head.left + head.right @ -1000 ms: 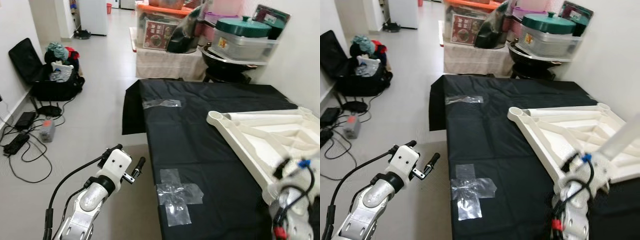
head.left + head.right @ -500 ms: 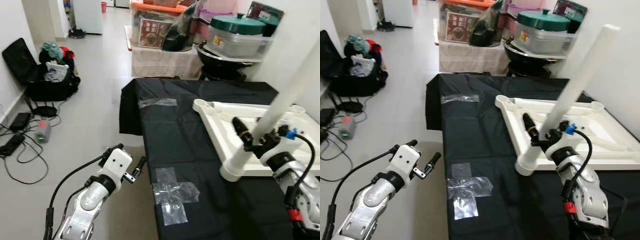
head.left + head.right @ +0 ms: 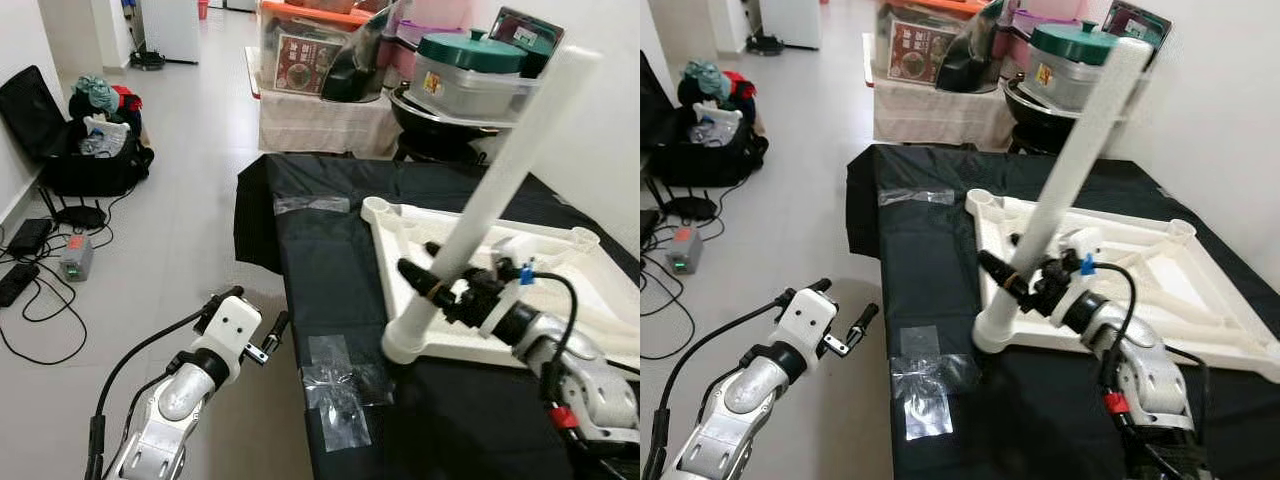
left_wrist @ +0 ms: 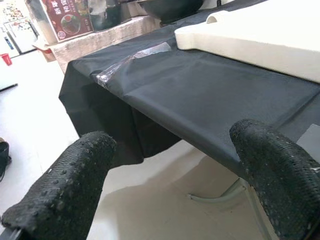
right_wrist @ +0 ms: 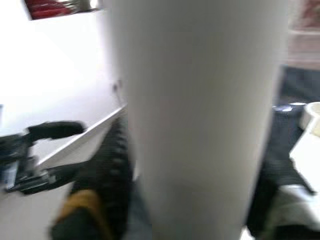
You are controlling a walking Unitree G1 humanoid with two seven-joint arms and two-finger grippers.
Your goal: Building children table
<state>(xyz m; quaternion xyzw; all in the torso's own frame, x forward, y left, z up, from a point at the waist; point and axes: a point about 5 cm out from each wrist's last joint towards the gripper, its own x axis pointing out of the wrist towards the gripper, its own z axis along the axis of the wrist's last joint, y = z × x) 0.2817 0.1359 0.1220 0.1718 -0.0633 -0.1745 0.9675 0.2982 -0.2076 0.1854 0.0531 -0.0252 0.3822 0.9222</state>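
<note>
Nearest the camera, the left gripper (image 3: 258,322) is hovering idle over the floor beside the black cloth-covered work table (image 3: 340,240), its fingers spread and empty. Farther in, the right gripper (image 3: 1032,284) is clamping a long white plastic table leg (image 3: 495,190), tilted, its foot resting at the near corner of the upturned white plastic tabletop (image 3: 1120,262). Leg-fitting appears underway; next, the leg likely needs straightening and seating into the corner socket.
</note>
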